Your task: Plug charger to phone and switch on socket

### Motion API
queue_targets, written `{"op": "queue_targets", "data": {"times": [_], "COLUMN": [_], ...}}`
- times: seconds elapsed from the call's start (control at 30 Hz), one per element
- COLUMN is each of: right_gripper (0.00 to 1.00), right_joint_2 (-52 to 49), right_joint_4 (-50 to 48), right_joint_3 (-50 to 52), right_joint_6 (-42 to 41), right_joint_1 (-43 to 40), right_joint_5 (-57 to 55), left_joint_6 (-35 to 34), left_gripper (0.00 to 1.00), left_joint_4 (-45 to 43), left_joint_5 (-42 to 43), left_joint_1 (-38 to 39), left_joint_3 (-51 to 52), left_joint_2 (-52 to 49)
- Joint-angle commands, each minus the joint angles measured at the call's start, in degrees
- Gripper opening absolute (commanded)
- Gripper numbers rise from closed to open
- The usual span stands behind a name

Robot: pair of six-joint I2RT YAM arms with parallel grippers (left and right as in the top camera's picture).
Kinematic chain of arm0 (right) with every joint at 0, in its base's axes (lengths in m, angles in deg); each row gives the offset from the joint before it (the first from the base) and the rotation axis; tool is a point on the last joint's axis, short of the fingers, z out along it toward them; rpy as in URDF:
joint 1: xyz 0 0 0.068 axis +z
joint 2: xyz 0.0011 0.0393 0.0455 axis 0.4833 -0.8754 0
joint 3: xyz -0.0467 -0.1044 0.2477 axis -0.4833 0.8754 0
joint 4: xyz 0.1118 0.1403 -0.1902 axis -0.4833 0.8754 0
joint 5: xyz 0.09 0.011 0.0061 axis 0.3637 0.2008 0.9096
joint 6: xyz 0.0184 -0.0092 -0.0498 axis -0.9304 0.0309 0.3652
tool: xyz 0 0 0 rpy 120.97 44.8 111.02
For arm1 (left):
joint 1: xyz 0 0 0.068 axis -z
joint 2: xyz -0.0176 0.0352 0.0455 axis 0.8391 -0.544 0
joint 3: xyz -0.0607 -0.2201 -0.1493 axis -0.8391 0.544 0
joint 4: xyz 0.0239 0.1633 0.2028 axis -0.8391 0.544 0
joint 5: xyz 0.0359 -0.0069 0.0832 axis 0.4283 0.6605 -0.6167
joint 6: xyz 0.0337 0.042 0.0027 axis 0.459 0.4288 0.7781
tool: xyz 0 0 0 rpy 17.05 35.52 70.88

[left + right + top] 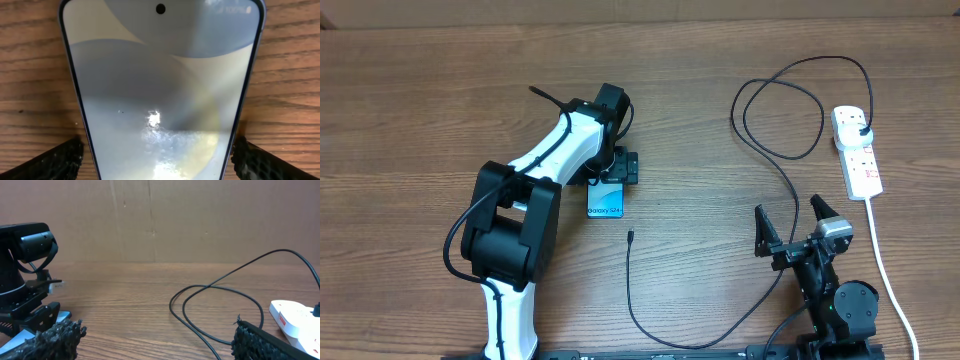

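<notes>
The left arm [555, 147] covers the far end of the phone [606, 205], leaving only its near end reachable. The charger [629, 270] loops across the right half of the table [410, 90], up to the socket [858, 152]. Bare wood lies mid-table and along the far edge.

The left arm [548, 152] is hiding the phone [605, 206] except its six o'clock end; the socket [858, 156] switches are appearing tiny.

Phone [606, 204]: white "Galaxy" near one end, "S24" after it; faint "100%" in a top screen corner, left wrist view.
Socket [861, 160]: small red markings, illegible.
</notes>
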Motion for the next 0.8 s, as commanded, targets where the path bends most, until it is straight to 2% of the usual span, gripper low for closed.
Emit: {"op": "queue_targets", "data": {"times": [0.0, 0.37, 0.5, 0.77], "right_gripper": [1.00, 1.00, 1.00, 1.00], "right_joint_2": [0.70, 0.70, 0.70, 0.70], "right_joint_4": [-0.24, -0.24, -0.24, -0.24], "right_joint_3": [0.61, 0.61, 0.61, 0.61], "right_joint_6": [0.11, 0.11, 0.11, 0.11], "right_joint_1": [0.26, 0.26, 0.26, 0.26], "right_joint_5": [-0.46, -0.46, -0.46, -0.46], "left_joint_6": [0.81, 0.44, 0.44, 0.44], "left_gripper": [0.97, 0.84, 0.75, 0.74], "left_joint_4": [-0.26, -0.22, -0.09, 0.07], "left_joint_5": [0.31, 0.46, 0.55, 1.40], "left_joint_1": [0.37, 0.37, 0.37, 0.37], "left_joint_3": [2.16, 2.16, 2.16, 2.16], "left_joint_2": [-0.81, -0.81, -0.81, -0.81]}}
